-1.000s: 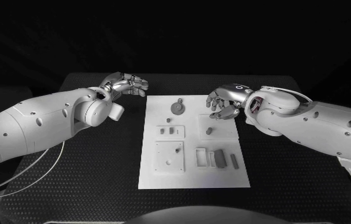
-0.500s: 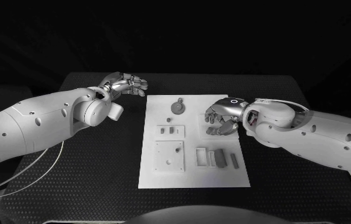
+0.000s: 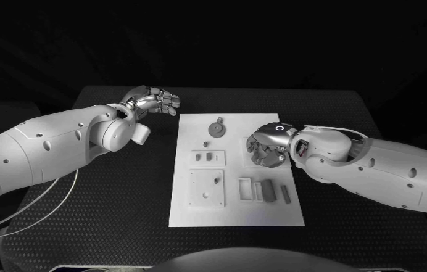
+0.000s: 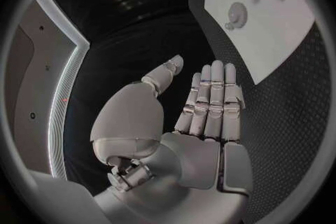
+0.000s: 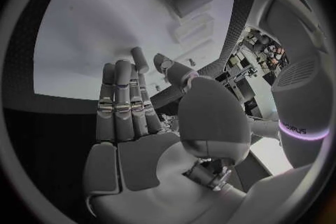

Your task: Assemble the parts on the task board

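1. Step in hand, my read: the pick. The right robot hand [image 3: 267, 146] sits over the raised pad at 3 o'clock on the task board [image 3: 235, 219], fingers pointing down at the small peg-like part [image 5: 140, 59] that lies there.
2. Right robot hand state: fingers straight and side by side, thumb set apart, nothing between them in the right wrist view. The peg shows just past the fingertips [image 5: 117, 67]; contact or a gap, can't tell. No grasp yet.
3. Left robot hand [image 3: 153, 102]: hovers over the bare worktop [image 3: 124, 222] off the board's 10 o'clock corner, fingers extended together, thumb out, holding nothing. Looks parked.
4. Parts on the board, head view:
   - round disc piece [image 3: 216, 127] at 12 o'clock
   - tiny stud [image 3: 205, 144] just below it
   - small plate with 2 blocks standing on it at 9 o'clock
   - larger square plate [image 3: 205, 189] at 7 o'clock
   - 2 open trays, a thick rounded piece and a thin bar at 5 o'clock
5. Next move likely needs: thumb and a finger brought in on opposite sides of the peg, then a clean lift. The piece is small and lying flat, so it may roll or skid off the pad if nudged from 1 side.
6. Which socket takes the peg isn't readable from here.
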Robot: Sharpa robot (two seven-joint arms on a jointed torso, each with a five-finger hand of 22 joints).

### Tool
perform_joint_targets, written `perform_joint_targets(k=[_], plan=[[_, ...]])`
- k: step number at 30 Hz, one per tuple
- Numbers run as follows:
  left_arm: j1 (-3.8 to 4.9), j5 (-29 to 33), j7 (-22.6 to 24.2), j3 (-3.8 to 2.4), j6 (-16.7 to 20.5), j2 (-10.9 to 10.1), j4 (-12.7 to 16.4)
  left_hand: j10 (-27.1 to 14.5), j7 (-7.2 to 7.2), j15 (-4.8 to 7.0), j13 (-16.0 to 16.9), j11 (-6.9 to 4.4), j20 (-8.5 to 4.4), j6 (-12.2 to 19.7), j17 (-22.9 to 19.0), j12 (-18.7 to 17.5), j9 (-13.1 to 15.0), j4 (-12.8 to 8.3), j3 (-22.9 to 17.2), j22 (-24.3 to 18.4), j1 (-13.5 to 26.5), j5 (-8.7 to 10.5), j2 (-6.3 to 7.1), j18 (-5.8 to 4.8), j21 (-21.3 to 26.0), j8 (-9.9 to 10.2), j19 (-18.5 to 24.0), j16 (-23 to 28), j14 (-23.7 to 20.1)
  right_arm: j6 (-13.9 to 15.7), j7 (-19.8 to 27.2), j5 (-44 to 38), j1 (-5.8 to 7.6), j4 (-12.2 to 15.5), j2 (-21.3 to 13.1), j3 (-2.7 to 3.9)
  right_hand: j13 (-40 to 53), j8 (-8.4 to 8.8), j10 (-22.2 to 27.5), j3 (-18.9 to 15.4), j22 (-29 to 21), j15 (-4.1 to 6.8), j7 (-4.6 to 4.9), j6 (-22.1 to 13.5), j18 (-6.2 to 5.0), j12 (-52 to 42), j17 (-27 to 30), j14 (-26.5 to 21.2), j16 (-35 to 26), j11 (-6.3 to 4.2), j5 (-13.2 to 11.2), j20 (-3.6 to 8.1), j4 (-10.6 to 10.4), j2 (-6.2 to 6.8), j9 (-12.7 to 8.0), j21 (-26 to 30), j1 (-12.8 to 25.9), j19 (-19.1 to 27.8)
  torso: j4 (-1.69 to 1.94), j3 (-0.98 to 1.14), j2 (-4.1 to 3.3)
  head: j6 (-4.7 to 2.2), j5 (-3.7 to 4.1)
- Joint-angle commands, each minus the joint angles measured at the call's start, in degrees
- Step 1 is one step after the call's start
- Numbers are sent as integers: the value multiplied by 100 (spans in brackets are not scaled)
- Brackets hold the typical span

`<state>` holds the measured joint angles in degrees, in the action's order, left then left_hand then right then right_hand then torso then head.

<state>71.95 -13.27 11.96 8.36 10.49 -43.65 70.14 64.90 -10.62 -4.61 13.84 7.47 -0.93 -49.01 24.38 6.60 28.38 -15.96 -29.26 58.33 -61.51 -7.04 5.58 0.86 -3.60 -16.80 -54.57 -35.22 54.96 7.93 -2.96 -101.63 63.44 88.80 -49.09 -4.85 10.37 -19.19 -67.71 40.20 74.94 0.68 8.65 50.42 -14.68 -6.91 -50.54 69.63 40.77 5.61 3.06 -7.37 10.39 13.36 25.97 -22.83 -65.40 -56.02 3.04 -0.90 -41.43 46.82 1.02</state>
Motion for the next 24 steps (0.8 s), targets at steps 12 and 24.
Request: perform_joint_targets(k=[12, 24], plan=[[6, 39, 18, -5, -106, 1, 8, -38, 1, -21, -7, 8, 8, 55, 17, 32, -8, 19, 27, -11, 12, -23, 31, 47, -26, -16, -11, 38, 30, 163, -19, -424, -61, -64, 71, -4, 122, -187, -381, 29, 131, 114, -70, 365, -32, -202, 30, 142, 92, -117, -18, 38, 344, -447, 47, -117, -151, -122, -4, 4, -2, 38, -7], [6, 39, 11, -5, -115, 0, 6, -42, 1, -22, -8, 9, 9, 59, 25, 32, -9, 21, 27, -15, 15, -24, 28, 47, -25, -16, -8, 46, 28, 233, -53, -622, -76, -82, 91, -5, 248, -284, -572, 149, 128, 191, -164, 602, -32, -309, 40, 192, 150, -204, -17, 72, 625, -758, 80, -167, -299, -169, -7, 3, -1, 63, -5]])
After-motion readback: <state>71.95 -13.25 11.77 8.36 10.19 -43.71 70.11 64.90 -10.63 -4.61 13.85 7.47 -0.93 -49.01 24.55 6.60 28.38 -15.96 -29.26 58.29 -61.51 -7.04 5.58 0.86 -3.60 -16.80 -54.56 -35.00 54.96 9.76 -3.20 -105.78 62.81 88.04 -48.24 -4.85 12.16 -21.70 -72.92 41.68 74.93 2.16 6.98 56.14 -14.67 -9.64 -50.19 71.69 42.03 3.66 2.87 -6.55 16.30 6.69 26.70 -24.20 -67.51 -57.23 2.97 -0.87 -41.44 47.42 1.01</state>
